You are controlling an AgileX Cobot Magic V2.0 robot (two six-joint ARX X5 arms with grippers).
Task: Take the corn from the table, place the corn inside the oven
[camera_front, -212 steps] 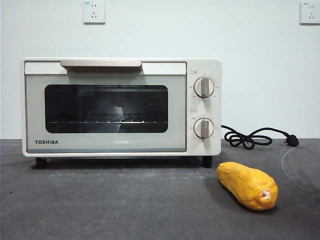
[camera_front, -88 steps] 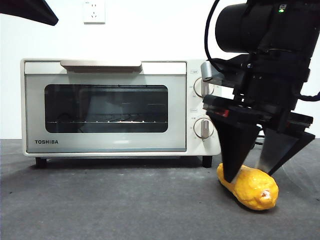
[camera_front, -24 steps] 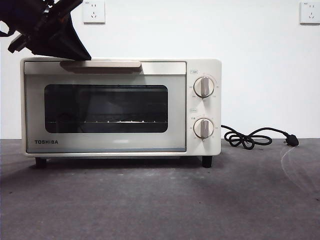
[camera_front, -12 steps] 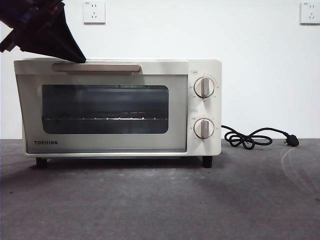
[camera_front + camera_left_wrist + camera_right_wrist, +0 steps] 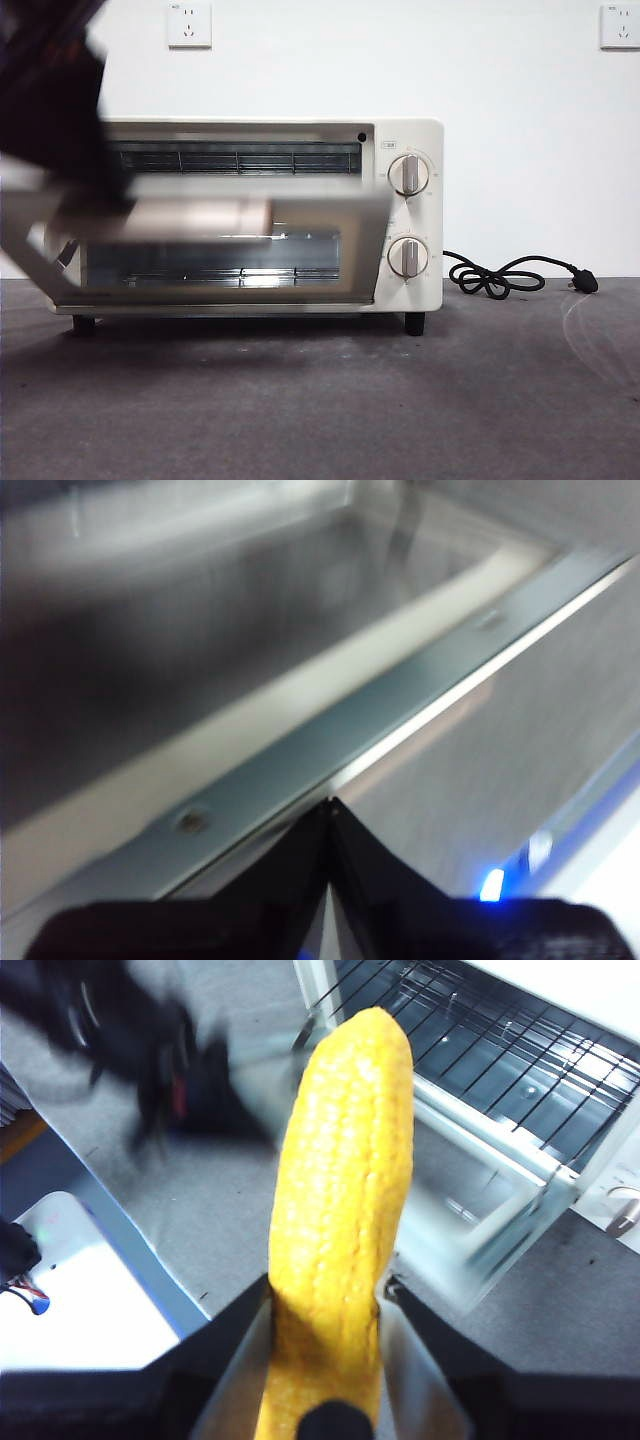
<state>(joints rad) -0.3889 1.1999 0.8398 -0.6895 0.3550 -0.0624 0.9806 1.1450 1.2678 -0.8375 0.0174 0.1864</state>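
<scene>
Gripping corn (image 5: 340, 1220), right gripper (image 5: 325, 1300) shows only in wrist view; left gripper (image 5: 330, 805) clenched at oven (image 5: 410, 290) door.

A lab-like test bench (bare white wall (image 5: 500, 120), wall sockets (image 5: 189, 23)).

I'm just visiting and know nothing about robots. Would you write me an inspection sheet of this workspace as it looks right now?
Surface: dark grey table, bare in front of the oven.
Job's things: cream oven, its door swung partway down, blurred; wire rack visible inside. Corn is held above the table, not in the oven.
Clutter: nothing seen.
Grippers: right gripper clamps the corn; left gripper, jaws together, at the door's edge.
Cables: black cord with plug lies coiled on the table beside the oven.
Surroundings: white wall, two wall sockets.
</scene>
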